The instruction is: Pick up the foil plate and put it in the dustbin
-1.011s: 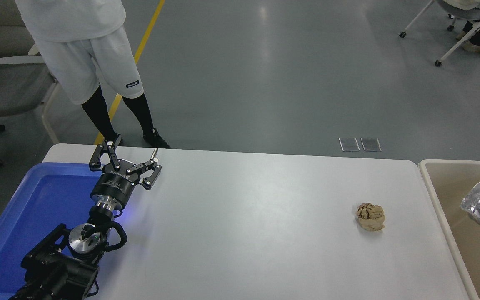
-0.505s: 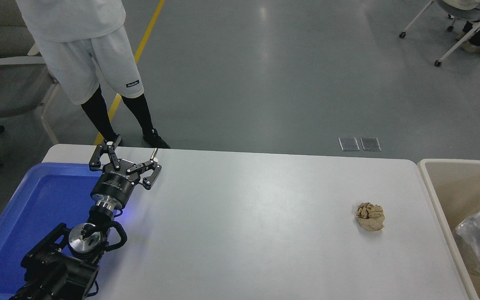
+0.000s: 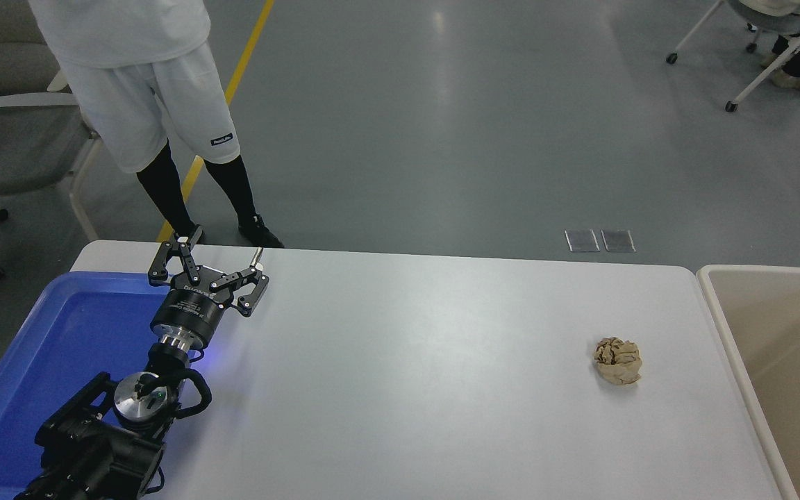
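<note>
Spread wide and holding nothing, the left gripper (image 3: 209,267) hangs parked over the inner edge of the blue tray (image 3: 60,333), clear of the working side. No right gripper shows; only a dark sliver sits at the frame edge over the dustbin (image 3: 712,285). No foil plate is visible on the table (image 3: 407,389), so it probably lies inside the dustbin. A brown paper ball (image 3: 618,360) rests just beside the dustbin.

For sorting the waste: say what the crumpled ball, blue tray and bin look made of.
Crumpled ball: likely brown paper, matte, deeply creased. Blue tray: probably plastic, smooth with a soft sheen and moulded rounded rim. Bin: apparently plastic too, beige, smooth, with a pale rounded lip.
</note>
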